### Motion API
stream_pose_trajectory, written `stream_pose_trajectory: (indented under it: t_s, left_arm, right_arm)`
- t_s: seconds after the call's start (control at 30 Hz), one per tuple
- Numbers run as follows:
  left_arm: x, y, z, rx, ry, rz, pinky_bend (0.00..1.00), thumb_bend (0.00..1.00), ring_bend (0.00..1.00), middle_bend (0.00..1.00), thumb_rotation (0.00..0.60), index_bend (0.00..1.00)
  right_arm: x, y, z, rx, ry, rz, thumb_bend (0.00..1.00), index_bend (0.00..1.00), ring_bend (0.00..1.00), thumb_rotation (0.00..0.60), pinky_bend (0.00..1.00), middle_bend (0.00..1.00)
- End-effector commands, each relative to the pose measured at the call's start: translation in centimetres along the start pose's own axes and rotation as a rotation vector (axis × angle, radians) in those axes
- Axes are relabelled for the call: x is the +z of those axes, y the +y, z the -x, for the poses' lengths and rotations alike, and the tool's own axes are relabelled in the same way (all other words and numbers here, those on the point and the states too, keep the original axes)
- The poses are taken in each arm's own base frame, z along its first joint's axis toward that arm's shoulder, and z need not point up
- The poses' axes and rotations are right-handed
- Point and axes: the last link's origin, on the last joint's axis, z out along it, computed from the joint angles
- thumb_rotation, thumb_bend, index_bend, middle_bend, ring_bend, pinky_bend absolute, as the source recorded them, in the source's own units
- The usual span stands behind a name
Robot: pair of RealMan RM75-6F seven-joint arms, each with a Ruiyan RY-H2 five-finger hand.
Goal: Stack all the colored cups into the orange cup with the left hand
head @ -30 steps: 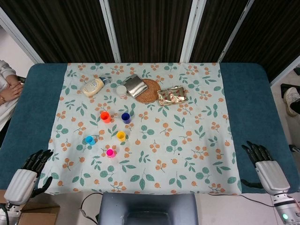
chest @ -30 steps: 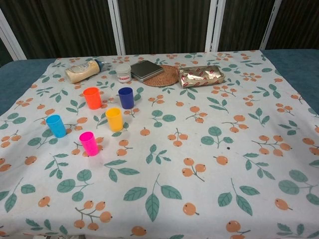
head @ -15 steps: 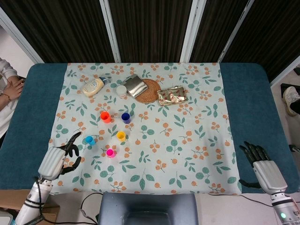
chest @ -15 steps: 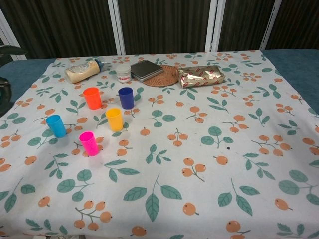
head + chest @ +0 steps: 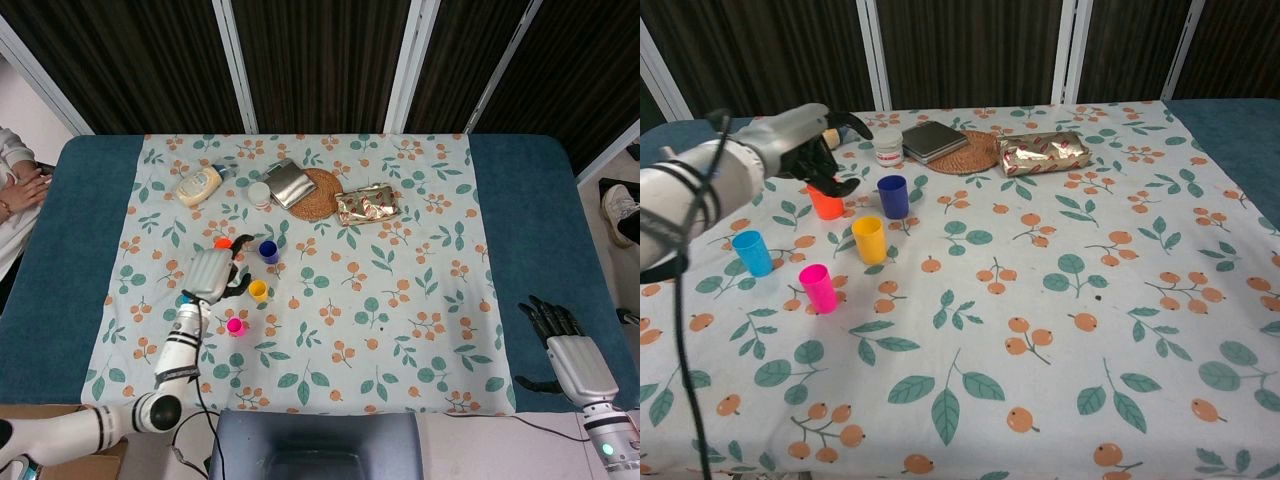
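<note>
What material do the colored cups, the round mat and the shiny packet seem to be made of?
Colored cups, e.g. the yellow cup: probably plastic, judging by the uniform bright color and smooth thin walls. Round mat: looks like woven straw or rattan, brown with a ribbed texture. Shiny packet: seemingly metallic foil, gold and crinkled with bright reflections.

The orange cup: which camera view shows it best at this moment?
The chest view. There the orange cup shows its lower body below the left hand, whose fingers cover the rim. In the head view only a small orange edge shows beside that hand.
</note>
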Motion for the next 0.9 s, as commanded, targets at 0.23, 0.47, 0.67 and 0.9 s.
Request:
stream_pose_trajectory:
  t_s: [0.23,0.47,0.67,0.9]
  left_arm:
    - [4.0,3.2,3.1,0.040,-0.036,-0.056,1.00,0.37,1.00,1.00,0.600,0.23]
    - [5.4,2.4,4.0,0.065,-0.026,-0.109,1.00,0.37,1.00,1.00,0.600,0.25]
    - [5.8,2.0,4.4,0.070,-0.020,-0.120,1.00,0.37,1.00,1.00,0.600,0.29]
    - [6.2,2.1,5.1,0.067,-0.033,-0.126,1.00,0.36,1.00,1.00,0.600,0.33]
  right_arm:
    - [0.2,0.5,-0.5,0.021,0.004,0.015,0.19,0.00,0.00,0.600,0.00,0.00]
    - [0.0,0.7,-0.9,0.032,0.013,0.015,0.19,0.00,0.00,0.600,0.00,0.00]
    - [-0.1,0.7,-0.9,0.035,0.015,0.011,0.19,0.00,0.00,0.600,0.00,0.00]
    - [-0.1,0.7,-1.0,0.035,0.019,0.012,0.19,0.00,0.00,0.600,0.00,0.00]
